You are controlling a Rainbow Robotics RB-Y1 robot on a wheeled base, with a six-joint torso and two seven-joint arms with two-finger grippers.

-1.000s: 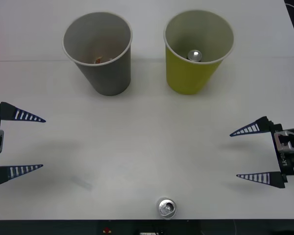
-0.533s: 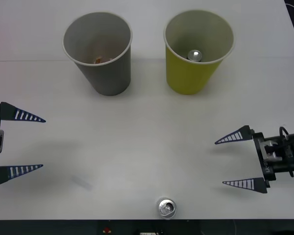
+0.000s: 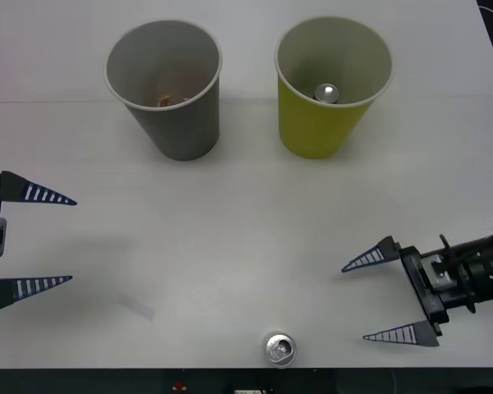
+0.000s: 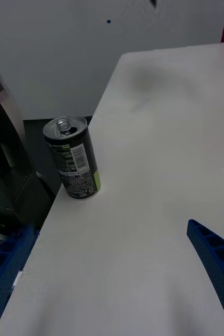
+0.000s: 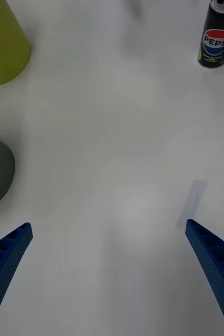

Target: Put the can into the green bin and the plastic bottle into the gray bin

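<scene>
The can (image 3: pixel 279 349) stands upright at the table's front edge, dark with a silver top; it is also seen as the can (image 4: pixel 72 157) and the can (image 5: pixel 218 37). My right gripper (image 3: pixel 353 304) is open to the right of it, a short way off, with its fingers pointing at the can and the gripper (image 4: pixel 110 227) empty. My left gripper (image 3: pixel 71 240) waits open at the left edge, also seen as the gripper (image 5: pixel 108 226). The gray bin (image 3: pixel 164 86) holds a small orange-brown thing. The green bin (image 3: pixel 333 86) holds a silver can top (image 3: pixel 326 93). The plastic bottle is out of view.
Both bins stand side by side at the back, gray on the left and green on the right. A small strip of clear tape (image 3: pixel 135 305) lies on the white table (image 3: pixel 230 222). The table's front edge drops off just beside the can.
My right gripper has moved left and toward the table's front edge, turning its open fingers toward the can. The left gripper, can and bins have stayed put.
</scene>
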